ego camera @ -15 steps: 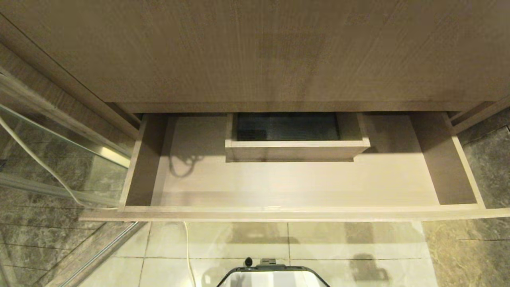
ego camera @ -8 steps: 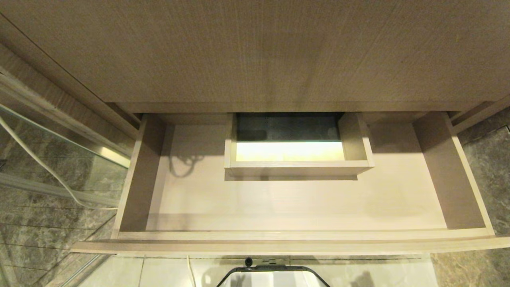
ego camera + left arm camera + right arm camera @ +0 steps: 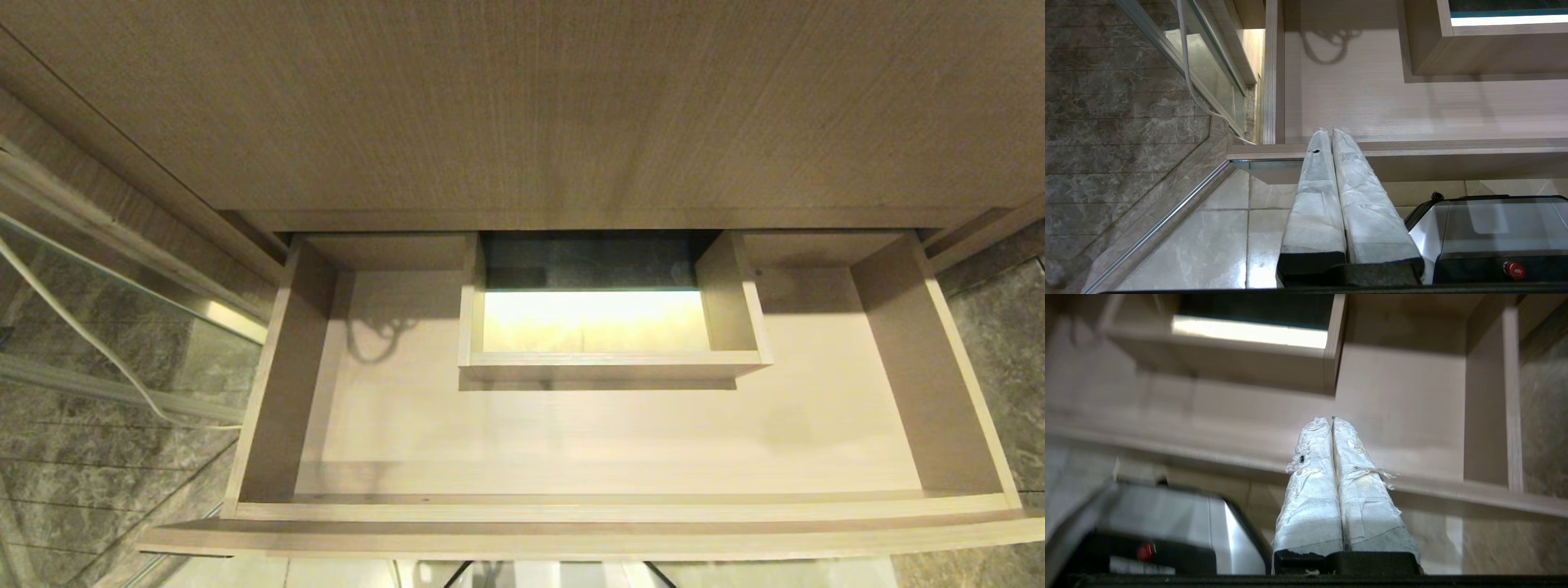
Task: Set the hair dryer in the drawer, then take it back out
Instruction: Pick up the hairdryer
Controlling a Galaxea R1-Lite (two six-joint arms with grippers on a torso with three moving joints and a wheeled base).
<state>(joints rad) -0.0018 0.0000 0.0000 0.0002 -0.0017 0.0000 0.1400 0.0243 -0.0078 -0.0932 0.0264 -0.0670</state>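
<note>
We see the drawer (image 3: 604, 523) pulled wide open beneath a wood-grain cabinet panel (image 3: 522, 106), its pale floor bare except for a boxed cut-out (image 3: 612, 359) at mid-back. We find no hair dryer in any view. Our left claw (image 3: 1332, 131) hangs just outside the drawer's front edge, fingers pressed together. Our right claw (image 3: 1332, 419) hangs likewise at that front edge, also pressed together, pinching nothing.

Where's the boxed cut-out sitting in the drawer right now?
In the head view the boxed cut-out sits mid-back in the open drawer, centred between its side walls, just below the wood-grain panel above.
</note>
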